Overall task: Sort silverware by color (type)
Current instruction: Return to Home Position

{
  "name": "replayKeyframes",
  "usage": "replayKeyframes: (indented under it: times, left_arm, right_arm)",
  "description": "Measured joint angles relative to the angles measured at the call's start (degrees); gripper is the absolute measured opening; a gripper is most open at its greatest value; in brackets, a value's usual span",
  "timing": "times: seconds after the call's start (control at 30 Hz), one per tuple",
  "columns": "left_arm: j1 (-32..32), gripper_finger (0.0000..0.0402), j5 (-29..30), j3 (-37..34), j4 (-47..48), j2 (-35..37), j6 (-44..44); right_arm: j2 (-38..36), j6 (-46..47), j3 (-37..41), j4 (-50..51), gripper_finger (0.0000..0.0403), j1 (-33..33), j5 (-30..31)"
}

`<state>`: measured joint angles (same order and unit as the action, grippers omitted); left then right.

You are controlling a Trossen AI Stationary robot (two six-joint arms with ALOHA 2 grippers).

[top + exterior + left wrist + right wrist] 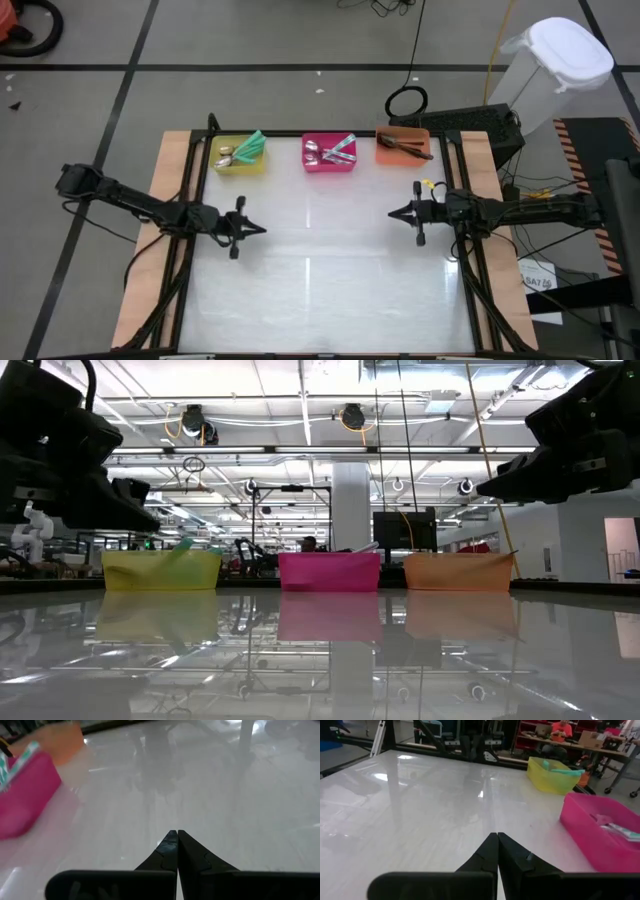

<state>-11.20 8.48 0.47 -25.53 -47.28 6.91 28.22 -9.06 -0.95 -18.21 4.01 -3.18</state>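
Note:
Three bins stand in a row along the table's far edge. The yellow bin (240,157) holds teal-handled spoons (250,146), the pink bin (329,154) holds shiny silver spoons (335,152), and the orange bin (402,147) holds dark spoons (405,146). My left gripper (263,229) hovers shut over the table's left part, above the bare top. My right gripper (392,212) hovers shut over the right part. Both hold nothing. In the left wrist view the fingertips (174,834) meet; in the right wrist view the fingertips (495,836) meet too.
The glossy white table top (320,270) lies bare between the arms and toward the near edge. A black frame (455,130) and a white lidded bin (555,65) stand beyond the far right corner. A person sits far off in the room (562,727).

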Motion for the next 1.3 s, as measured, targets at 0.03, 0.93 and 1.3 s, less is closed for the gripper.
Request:
replayKeyframes:
  times: [0.03,0.93,1.3]
  left_arm:
    - [0.00,0.0000,-0.02,0.00,0.05,0.81,0.14]
    - [10.36,0.0000,-4.81,0.11,24.52,33.46,1.48]
    - [18.62,0.0000,-9.76,0.09,25.17,33.61,0.48]
  right_arm:
    - [-0.12,0.25,0.00,0.45,0.0000,0.00,0.01]
    - [-21.60,5.14,0.00,16.67,0.0000,0.00,1.62]
    - [-23.99,3.80,0.00,16.43,0.0000,-0.04,-2.83]
